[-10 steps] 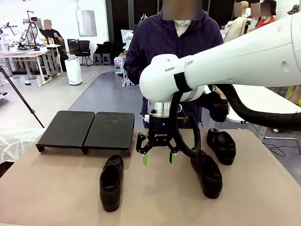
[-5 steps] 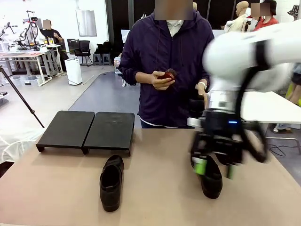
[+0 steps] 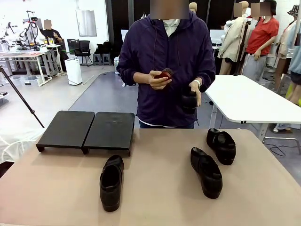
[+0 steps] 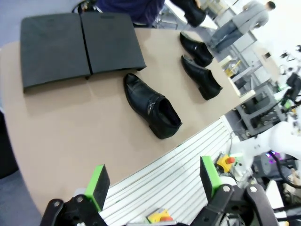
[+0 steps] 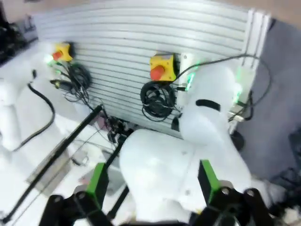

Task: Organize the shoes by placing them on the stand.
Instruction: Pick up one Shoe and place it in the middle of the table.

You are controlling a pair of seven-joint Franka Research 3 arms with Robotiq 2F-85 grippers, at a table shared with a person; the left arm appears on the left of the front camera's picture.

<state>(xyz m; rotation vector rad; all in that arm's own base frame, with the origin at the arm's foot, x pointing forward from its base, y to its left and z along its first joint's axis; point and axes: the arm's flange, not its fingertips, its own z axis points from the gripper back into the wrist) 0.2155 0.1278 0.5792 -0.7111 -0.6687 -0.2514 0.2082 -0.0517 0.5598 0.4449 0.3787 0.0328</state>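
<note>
**Right arm drawn back; three shoes lie on the table off the stand**

Front view: The right arm, seen hanging over the middle of the table a second ago and swept to the right half a second ago, has been withdrawn from above the table (image 3: 155, 202). The shoes and the stand have not been moved. The stand (image 3: 84, 128), two flat matte-black slanted platforms set side by side, is placed at the far left. A glossy black loafer (image 3: 111, 182) with a rounded toe is laid near, just in front of the stand. A second loafer (image 3: 206, 172) and a third loafer (image 3: 221, 146) are set to the right, close together. A fourth loafer (image 3: 189, 101) is held by the person's hand (image 3: 196, 90) at the far side; a small brown round object (image 3: 164, 74) is held in the other hand (image 3: 157, 80).

Left wrist view: The left gripper (image 4: 154, 179) is held high over the table's near edge, its green-padded jaws spread wide with nothing between them.

Right wrist view: The right gripper (image 5: 152, 180) is likewise spread wide and holds nothing; a smooth white arm body (image 5: 207, 141) and a ribbed grey panel (image 5: 141, 33) are seen beyond it.
</note>
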